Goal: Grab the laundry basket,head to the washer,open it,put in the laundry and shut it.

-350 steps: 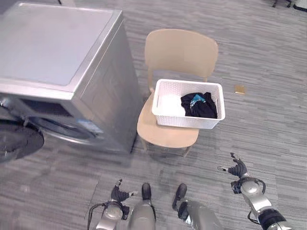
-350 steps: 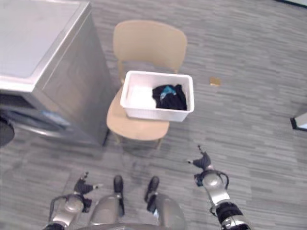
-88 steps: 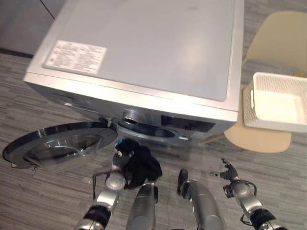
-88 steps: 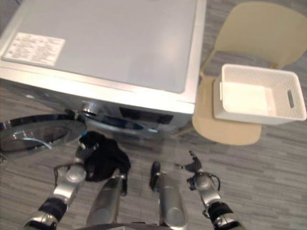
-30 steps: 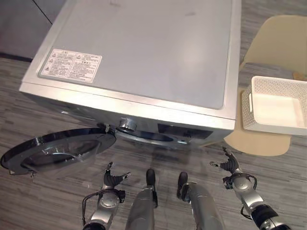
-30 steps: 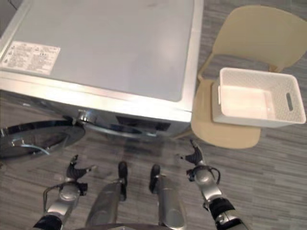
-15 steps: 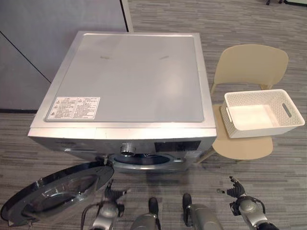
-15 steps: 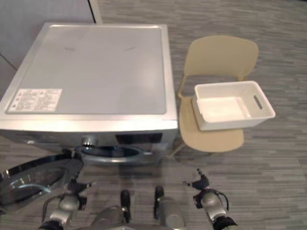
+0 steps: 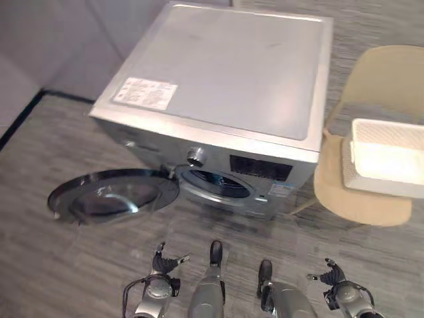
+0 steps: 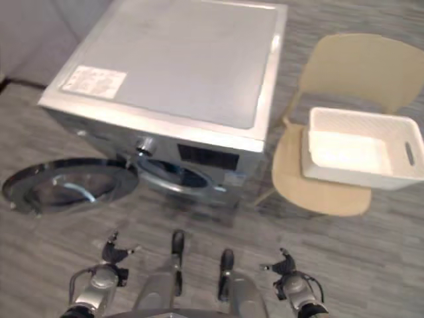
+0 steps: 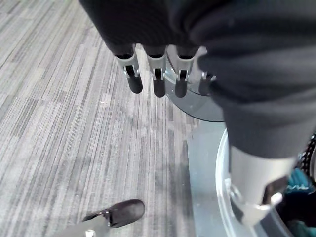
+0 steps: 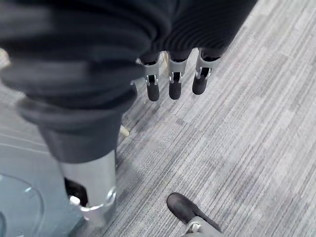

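The silver washer [image 9: 225, 73] stands in front of me with its round door [image 9: 114, 197] swung wide open to the left. The drum opening [image 9: 215, 185] looks dark. Through the left wrist view, dark laundry with a teal patch [image 11: 298, 191] lies inside the drum. The white laundry basket [image 10: 361, 148] sits on a beige chair [image 10: 323, 180] right of the washer, with nothing in it. My left hand [image 9: 162, 263] hangs low before the door, fingers [image 11: 156, 78] straight and holding nothing. My right hand [image 9: 333, 276] hangs low at the right, fingers [image 12: 171, 83] straight.
Grey striped carpet runs all round. A grey wall [image 9: 46, 46] stands behind and left of the washer. The open door juts out over the floor at the front left.
The whole picture has shifted, so the camera has moved. My left hand held the dark laundry 2.9 s ago and is now bare. Both hands stay low and open.
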Motion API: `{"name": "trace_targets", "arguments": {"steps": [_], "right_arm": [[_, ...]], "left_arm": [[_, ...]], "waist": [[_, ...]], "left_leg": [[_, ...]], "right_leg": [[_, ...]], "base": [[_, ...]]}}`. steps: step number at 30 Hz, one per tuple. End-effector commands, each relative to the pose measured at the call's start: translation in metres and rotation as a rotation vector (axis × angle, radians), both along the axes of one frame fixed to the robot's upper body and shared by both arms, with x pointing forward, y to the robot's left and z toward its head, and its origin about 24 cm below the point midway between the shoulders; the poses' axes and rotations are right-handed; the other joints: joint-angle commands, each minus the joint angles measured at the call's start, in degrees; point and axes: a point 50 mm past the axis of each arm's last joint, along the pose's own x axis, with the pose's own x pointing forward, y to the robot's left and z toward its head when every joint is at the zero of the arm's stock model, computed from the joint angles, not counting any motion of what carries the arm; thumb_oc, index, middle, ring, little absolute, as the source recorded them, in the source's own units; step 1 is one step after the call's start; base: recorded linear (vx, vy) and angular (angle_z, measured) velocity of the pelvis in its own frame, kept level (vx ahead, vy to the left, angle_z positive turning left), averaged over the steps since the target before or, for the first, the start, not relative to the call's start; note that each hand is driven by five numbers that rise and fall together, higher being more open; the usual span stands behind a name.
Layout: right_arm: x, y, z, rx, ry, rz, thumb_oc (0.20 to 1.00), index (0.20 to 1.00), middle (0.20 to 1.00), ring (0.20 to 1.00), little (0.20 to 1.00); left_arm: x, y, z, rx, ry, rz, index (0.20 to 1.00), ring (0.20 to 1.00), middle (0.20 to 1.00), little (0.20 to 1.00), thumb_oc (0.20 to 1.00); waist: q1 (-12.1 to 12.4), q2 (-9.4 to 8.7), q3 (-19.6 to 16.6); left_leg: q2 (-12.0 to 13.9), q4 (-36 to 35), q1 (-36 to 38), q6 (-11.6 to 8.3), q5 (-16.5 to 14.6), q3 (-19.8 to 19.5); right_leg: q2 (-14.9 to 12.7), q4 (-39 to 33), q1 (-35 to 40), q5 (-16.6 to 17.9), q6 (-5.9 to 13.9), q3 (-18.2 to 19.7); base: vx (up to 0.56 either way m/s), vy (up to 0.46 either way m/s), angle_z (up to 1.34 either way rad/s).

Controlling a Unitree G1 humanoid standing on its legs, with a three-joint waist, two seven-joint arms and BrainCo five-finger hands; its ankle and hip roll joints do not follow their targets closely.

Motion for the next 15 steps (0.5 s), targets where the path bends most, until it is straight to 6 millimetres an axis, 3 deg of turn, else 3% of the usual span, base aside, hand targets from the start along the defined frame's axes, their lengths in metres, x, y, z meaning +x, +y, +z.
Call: {"name": "trace_targets", "arguments": {"steps": [1,8,9,12,13,14,15], "right_arm": [[0.014,-0.004,0.010,-0.029,-0.074,-0.013,1.000,1.000,1.000,1.000,1.000],[0.008,-0.005,0.006,-0.026,-0.055,-0.036,1.000,1.000,1.000,1.000,1.000],[0.004,-0.003,0.004,-0.016,-0.045,-0.040,1.000,1.000,1.000,1.000,1.000],[0.001,-0.002,0.002,-0.012,-0.035,-0.036,1.000,1.000,1.000,1.000,1.000],[0.000,-0.004,0.002,-0.009,-0.025,-0.033,1.000,1.000,1.000,1.000,1.000],[0.000,-0.004,0.002,-0.009,-0.026,-0.033,1.000,1.000,1.000,1.000,1.000],[0.001,-0.006,0.003,-0.010,-0.020,-0.013,1.000,1.000,1.000,1.000,1.000]], "left_arm": [[0.018,0.010,0.018,0.066,-0.106,0.011,1.000,1.000,1.000,1.000,1.000],[0.021,0.019,0.029,0.150,-0.144,-0.023,1.000,1.000,1.000,1.000,1.000],[0.031,0.025,0.044,0.208,-0.201,-0.058,1.000,1.000,1.000,1.000,1.000],[0.042,0.033,0.058,0.284,-0.241,-0.092,1.000,1.000,1.000,1.000,1.000],[0.056,0.047,0.075,0.378,-0.275,-0.109,1.000,1.000,1.000,1.000,1.000],[0.056,0.047,0.075,0.378,-0.275,-0.109,1.000,1.000,1.000,1.000,1.000],[0.079,0.070,0.106,0.527,-0.322,-0.127,1.000,1.000,1.000,1.000,1.000]], "waist": [[-1.1,-3.84,-1.3],[-1.7,-4.35,-5.2],[-1.9,-4.55,-5.8],[-2.1,-4.68,-6.2],[-2.5,-4.67,-6.8],[-2.5,-4.69,-6.7],[-3.0,-4.55,-7.0]], "left_leg": [[-5.2,1.7,0.9,2.96,4.1,0.8],[-5.5,-1.0,6.3,3.98,2.5,-0.2],[-5.5,-1.7,7.2,4.05,2.3,-0.1],[-5.6,-2.3,8.1,4.17,2.0,0.2],[-5.6,-2.9,8.9,4.23,1.7,0.6],[-5.6,-3.0,9.0,4.23,1.7,0.6],[-5.8,-3.5,9.4,4.31,1.5,1.0]], "right_leg": [[-1.6,-11.8,7.4,0.3,8.16,2.7],[-1.7,-12.1,10.9,-0.5,8.43,2.5],[-2.0,-12.0,11.3,-0.6,8.67,2.3],[-2.1,-12.1,11.8,-0.6,8.86,2.4],[-2.4,-12.3,12.2,-0.5,9.18,2.7],[-2.4,-12.3,12.2,-0.5,9.18,2.7],[-2.6,-12.2,12.1,-0.2,9.63,3.4]], "base": [[0.00,-0.010,0.32],[0.11,0.061,0.21],[0.07,0.037,0.02],[0.10,0.073,0.04],[0.08,0.051,0.00],[0.17,0.115,-0.02],[0.09,0.064,-0.02]]}}
